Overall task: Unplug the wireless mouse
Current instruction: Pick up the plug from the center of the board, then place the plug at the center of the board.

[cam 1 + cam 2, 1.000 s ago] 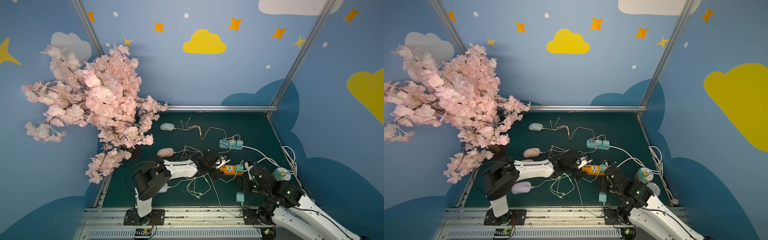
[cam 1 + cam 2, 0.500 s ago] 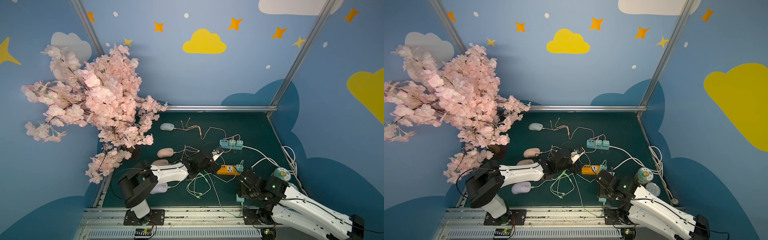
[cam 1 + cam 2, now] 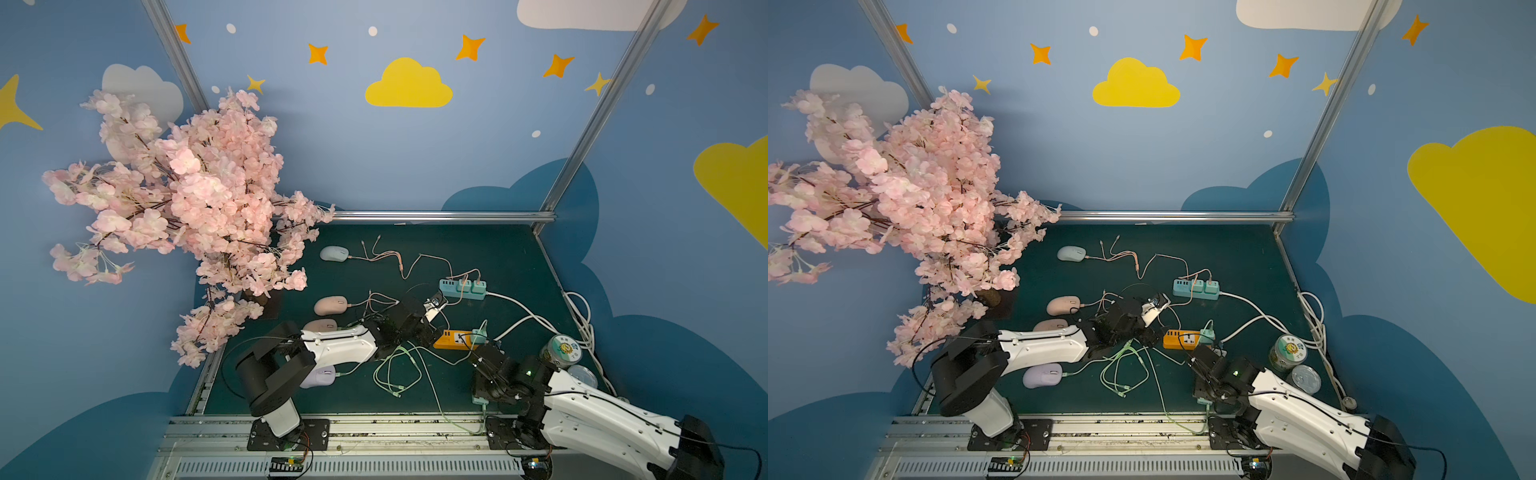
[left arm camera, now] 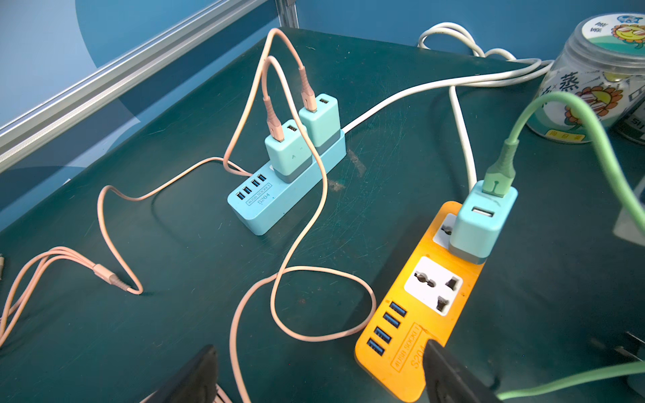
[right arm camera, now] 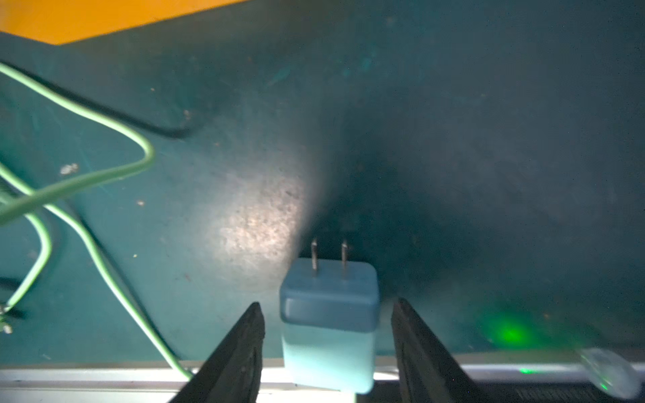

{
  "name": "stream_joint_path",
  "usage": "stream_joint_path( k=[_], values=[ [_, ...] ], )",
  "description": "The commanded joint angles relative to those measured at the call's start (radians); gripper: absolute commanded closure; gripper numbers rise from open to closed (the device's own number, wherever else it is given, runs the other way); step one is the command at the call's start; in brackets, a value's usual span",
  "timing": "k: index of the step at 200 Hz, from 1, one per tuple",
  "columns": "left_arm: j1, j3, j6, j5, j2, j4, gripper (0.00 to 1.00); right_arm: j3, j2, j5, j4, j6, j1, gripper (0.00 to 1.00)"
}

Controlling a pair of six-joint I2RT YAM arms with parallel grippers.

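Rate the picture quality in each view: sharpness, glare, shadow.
Right wrist view: soft and smeared throughout; a pale glare patch on the dark green table mat beside the light blue two-pin charger plug, deep shadow on its other side, a green glow nearby. Left wrist view: crisp, evenly lit; print on the light blue power strip is readable. Both top views: sharp, even light, no glare.

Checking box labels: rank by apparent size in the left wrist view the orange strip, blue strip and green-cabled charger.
1. orange strip, though nearer the camera
2. blue strip
3. green-cabled charger, clearly smallest
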Motion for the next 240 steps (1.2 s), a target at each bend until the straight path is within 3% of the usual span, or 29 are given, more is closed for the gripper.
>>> stream_joint_path(
  k=[1,21,38,48,88,169,190,206,210,216,226,240],
  values=[
    [-0.001,0.003,0.000,0.000,-0.001,0.016,0.09,-0.024,0.017,-0.025,0.040,-0.001,-0.015,0.46],
    [0.000,0.005,0.001,-0.002,0.000,0.016,0.09,-0.037,0.018,-0.014,0.037,0.012,-0.024,0.58],
    [-0.002,0.005,0.003,0.000,-0.001,0.015,0.09,-0.040,-0.003,0.000,0.032,0.011,-0.043,0.77],
    [-0.003,0.005,0.004,0.000,-0.001,0.015,0.09,-0.036,-0.022,0.008,0.023,0.001,-0.066,0.82],
    [-0.008,0.003,0.012,-0.010,-0.008,0.016,0.09,0.013,-0.079,0.133,-0.031,-0.031,-0.194,0.85],
    [-0.018,0.002,0.013,-0.004,-0.017,0.024,0.09,0.110,0.058,0.289,-0.024,-0.107,-0.423,0.80],
    [-0.019,0.002,-0.015,0.028,-0.019,0.028,0.09,0.106,0.056,0.262,0.011,-0.163,-0.499,0.76],
    [-0.020,0.001,-0.043,0.074,-0.017,0.043,0.09,0.096,0.054,0.231,0.038,-0.212,-0.550,0.67],
    [-0.022,0.001,-0.048,0.083,-0.015,0.045,0.09,0.095,0.053,0.222,0.046,-0.225,-0.564,0.62],
    [-0.021,0.003,-0.053,0.092,-0.012,0.047,0.09,0.092,0.051,0.208,0.054,-0.248,-0.584,0.44],
    [-0.024,0.005,-0.056,0.101,-0.006,0.047,0.09,0.093,0.046,0.195,0.061,-0.281,-0.607,0.23],
    [-0.026,0.008,-0.048,0.100,-0.001,0.047,0.09,0.093,0.031,0.162,0.073,-0.308,-0.624,0.14]
  ],
)
